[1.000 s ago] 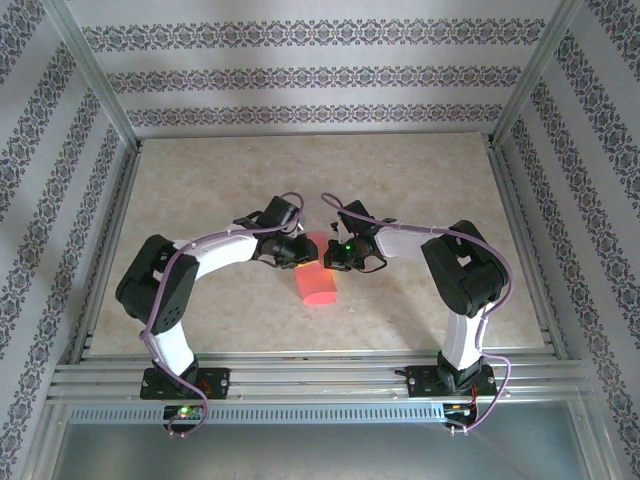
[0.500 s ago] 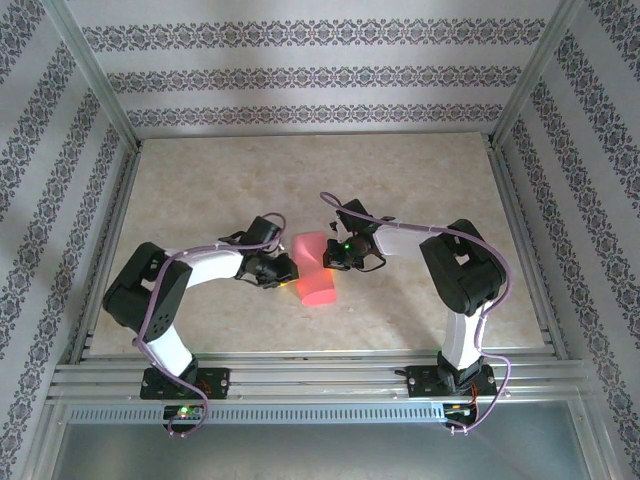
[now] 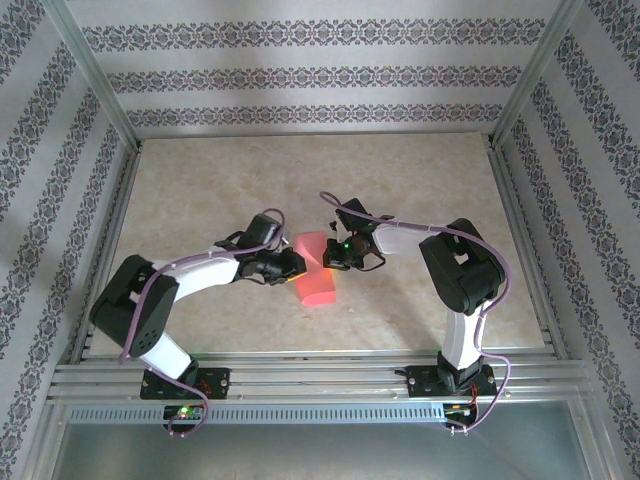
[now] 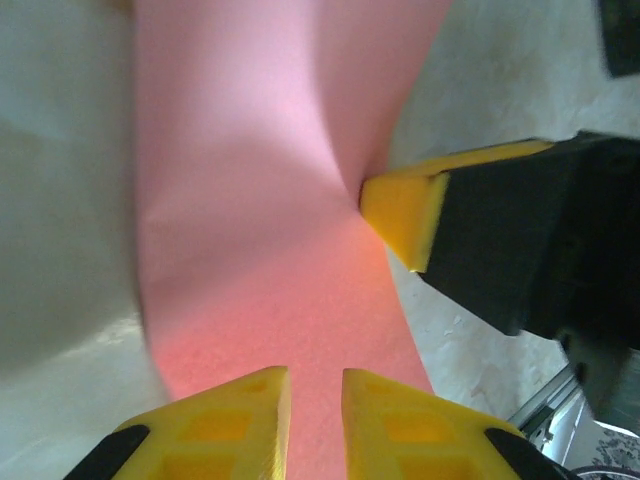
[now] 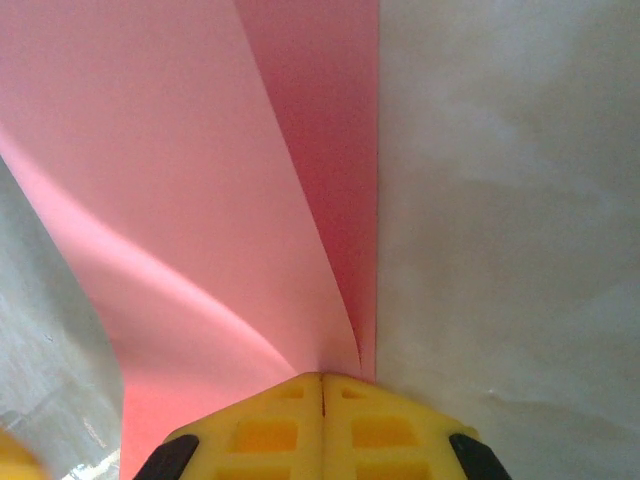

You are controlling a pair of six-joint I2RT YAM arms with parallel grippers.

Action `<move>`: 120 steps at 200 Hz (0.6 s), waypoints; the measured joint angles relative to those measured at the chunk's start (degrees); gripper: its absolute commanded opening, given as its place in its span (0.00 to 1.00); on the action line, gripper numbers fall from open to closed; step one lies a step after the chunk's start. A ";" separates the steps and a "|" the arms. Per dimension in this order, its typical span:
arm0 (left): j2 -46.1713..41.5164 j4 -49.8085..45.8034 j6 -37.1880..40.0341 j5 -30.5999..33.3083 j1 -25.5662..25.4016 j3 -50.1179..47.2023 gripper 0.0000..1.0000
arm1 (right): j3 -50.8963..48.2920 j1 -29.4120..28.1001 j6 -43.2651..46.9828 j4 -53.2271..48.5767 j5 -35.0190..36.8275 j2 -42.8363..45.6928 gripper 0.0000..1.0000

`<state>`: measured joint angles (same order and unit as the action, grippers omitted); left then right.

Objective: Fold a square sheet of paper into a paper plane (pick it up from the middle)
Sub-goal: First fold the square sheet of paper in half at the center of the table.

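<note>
The square sheet of paper [image 3: 313, 281], salmon pink, lies bent over on itself in a loose half fold at the table's middle. My right gripper [image 3: 329, 257] is shut on its right side, pinching the two edges together [image 5: 322, 378]. In the right wrist view the paper [image 5: 180, 180] curves away from the pinch. My left gripper [image 3: 291, 266] sits at the sheet's left side, fingers a narrow gap apart [image 4: 316, 375], low over the curved paper [image 4: 250, 200], with nothing gripped. The right fingertip [image 4: 405, 210] shows there pressing the sheet's far edge. No paper plane is in view.
The beige marbled table [image 3: 420, 180] stretches wide behind and beside the arms. Aluminium rails [image 3: 320, 380] run along the near edge, and frame posts [image 3: 100, 80] stand at the corners before patterned walls.
The left gripper drew back left off the sheet's upper part, then came in again lower at the left side. The right gripper kept its pinch. More of the paper's top shows.
</note>
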<state>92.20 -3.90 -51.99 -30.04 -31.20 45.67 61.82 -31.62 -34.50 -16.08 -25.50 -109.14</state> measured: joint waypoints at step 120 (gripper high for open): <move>-8.24 -9.25 1.20 4.55 -0.31 -6.86 0.20 | -0.11 0.00 -3.08 0.22 0.11 -0.42 0.00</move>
<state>83.96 -13.15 -50.78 -25.50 -31.51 38.81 61.71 -31.62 -37.58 -15.86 -25.39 -109.56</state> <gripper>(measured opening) 0.200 0.051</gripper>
